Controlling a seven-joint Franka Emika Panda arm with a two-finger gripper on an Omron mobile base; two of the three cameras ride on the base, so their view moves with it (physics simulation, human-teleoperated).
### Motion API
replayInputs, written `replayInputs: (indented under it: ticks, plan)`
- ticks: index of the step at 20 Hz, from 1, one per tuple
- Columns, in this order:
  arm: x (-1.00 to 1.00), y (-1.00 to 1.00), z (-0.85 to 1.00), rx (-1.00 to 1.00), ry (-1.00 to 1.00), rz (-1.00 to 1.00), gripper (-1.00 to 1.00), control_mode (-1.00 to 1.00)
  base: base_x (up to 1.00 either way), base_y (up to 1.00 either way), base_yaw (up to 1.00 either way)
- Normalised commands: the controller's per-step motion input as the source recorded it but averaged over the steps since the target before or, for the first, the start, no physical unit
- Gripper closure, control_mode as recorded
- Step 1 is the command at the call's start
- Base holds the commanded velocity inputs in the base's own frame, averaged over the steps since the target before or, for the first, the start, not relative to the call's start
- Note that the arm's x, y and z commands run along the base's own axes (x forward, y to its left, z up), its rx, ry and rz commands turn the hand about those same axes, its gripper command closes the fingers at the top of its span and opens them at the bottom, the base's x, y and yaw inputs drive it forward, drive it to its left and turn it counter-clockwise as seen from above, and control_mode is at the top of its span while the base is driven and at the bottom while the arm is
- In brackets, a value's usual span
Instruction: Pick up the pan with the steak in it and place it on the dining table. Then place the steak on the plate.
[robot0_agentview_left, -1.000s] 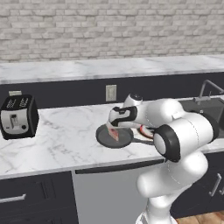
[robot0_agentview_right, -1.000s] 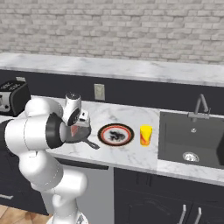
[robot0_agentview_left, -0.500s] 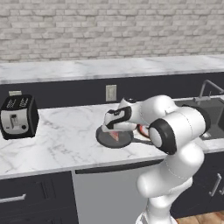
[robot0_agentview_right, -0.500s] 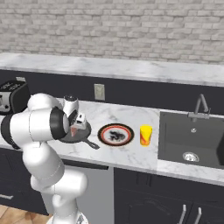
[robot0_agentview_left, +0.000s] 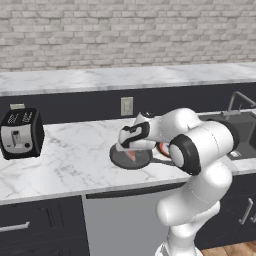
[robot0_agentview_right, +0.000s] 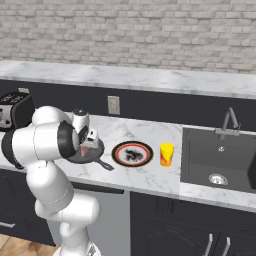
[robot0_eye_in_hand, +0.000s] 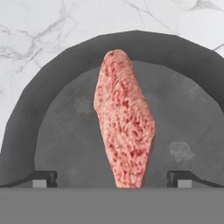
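Observation:
The dark grey pan (robot0_agentview_left: 120, 159) (robot0_agentview_right: 95, 155) (robot0_eye_in_hand: 65, 109) rests on the marble dining table (robot0_agentview_left: 75, 160) (robot0_agentview_right: 150, 132), its thin handle (robot0_agentview_right: 106, 165) pointing toward the plate. Inside it lies the pinkish-red steak (robot0_agentview_left: 131, 155) (robot0_eye_in_hand: 124, 118). My gripper (robot0_agentview_left: 128, 148) (robot0_agentview_right: 85, 145) (robot0_eye_in_hand: 113, 178) hangs low over the pan, open. Its fingertips (robot0_eye_in_hand: 43, 177) stand wide apart on either side of the steak's near end, not touching it. The red-rimmed plate (robot0_agentview_right: 132, 153) (robot0_agentview_left: 162, 149) sits just right of the pan, partly behind my arm in the left base view.
A yellow cup (robot0_agentview_right: 166, 154) stands right of the plate. Beyond it the sink (robot0_agentview_right: 220, 160) with its faucet (robot0_agentview_right: 228, 122) is set into the counter. At the far left sits a toaster (robot0_agentview_left: 21, 134). A wall socket (robot0_agentview_left: 127, 105) is behind the pan.
My hand has come down a little and moved left over the pan, bringing the open fingers around the steak. Pan, steak and plate have stayed in place.

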Motion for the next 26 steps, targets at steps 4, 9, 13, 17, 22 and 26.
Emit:
replayInputs:
  ticks: [4,9,13,17,22,26]
  plan:
    - [0.04,0.0,-0.11,-0.06,0.0,0.0,-1.0,-1.0,0.0,0.0,0.0]
    - [0.03,0.0,-0.2,-0.07,0.0,0.0,-1.0,-1.0,0.0,0.0,0.0]
    - [0.01,0.0,-0.18,-0.05,0.0,0.0,-1.0,-1.0,0.0,0.0,0.0]
    - [0.0,0.0,-0.09,-0.02,0.0,0.0,-1.0,-1.0,0.0,0.0,0.0]
    - [0.0,0.0,-0.02,-0.02,0.0,0.0,1.0,-1.0,0.0,0.0,0.0]
    - [0.0,0.0,0.0,0.0,0.0,0.0,1.0,-1.0,0.0,0.0,0.0]
